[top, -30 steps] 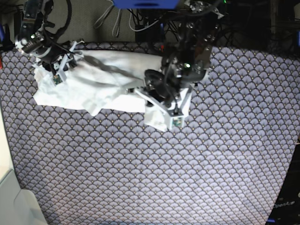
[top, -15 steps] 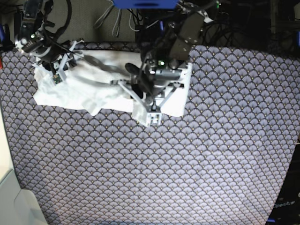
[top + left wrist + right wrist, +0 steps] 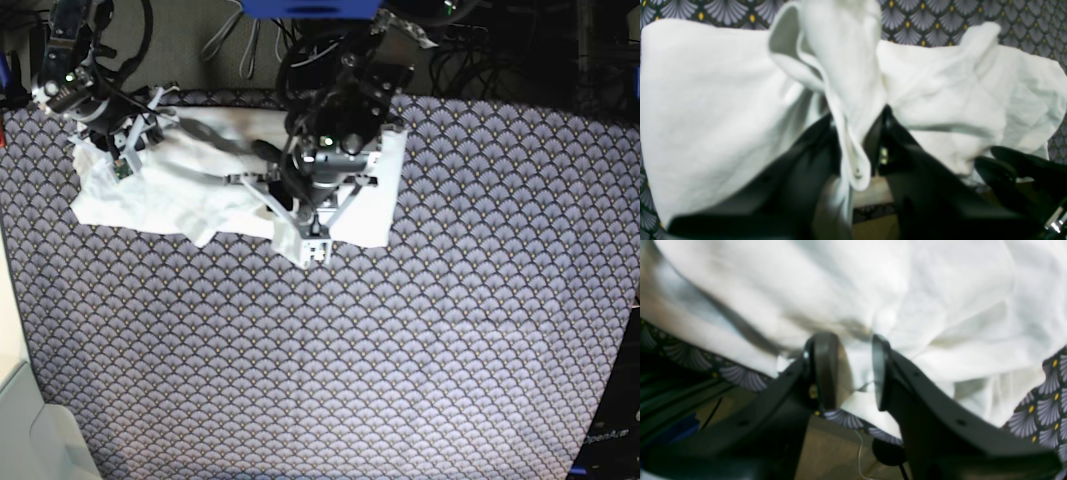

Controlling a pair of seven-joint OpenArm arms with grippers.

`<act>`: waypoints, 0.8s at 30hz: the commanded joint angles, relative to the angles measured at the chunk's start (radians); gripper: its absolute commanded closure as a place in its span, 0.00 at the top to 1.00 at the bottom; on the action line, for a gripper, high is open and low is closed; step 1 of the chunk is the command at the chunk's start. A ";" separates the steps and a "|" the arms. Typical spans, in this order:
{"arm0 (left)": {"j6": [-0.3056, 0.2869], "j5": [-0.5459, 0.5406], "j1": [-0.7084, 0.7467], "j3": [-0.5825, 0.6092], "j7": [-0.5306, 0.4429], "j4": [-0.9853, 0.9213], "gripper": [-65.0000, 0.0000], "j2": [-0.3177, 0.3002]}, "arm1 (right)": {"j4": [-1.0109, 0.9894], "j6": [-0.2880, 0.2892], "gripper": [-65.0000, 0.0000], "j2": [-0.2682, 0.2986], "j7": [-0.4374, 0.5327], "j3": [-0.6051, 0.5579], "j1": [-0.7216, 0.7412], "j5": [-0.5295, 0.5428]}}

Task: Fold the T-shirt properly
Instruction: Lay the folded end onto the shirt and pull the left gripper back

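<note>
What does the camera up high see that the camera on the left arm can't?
Only the base view shows the whole patterned cloth covering the table, both arms, the cables at the back, and the right gripper at the T-shirt's far corner.

Only the left wrist view shows up close that the left gripper is pinching a bunched fold of the shirt.

Both show the white T-shirt lying wrinkled on the patterned cloth and the left gripper on it.
</note>
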 commanded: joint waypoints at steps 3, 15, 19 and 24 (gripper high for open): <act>-0.001 -0.002 -0.013 0.002 -0.015 0.015 0.08 0.012 | 0.013 -0.001 0.29 0.012 0.009 0.005 0.002 -0.001; -0.001 -0.140 -0.008 0.002 -0.062 0.052 0.20 0.012 | 0.013 -0.001 0.29 0.012 0.009 0.005 0.002 -0.001; -0.001 -0.200 -0.022 0.003 -0.062 0.049 0.20 0.012 | 0.013 -0.001 0.29 0.014 0.009 0.005 0.002 -0.001; -0.001 -0.199 -0.028 0.003 -0.061 0.050 0.20 0.011 | 0.013 -0.001 0.29 0.014 0.009 0.005 0.002 -0.001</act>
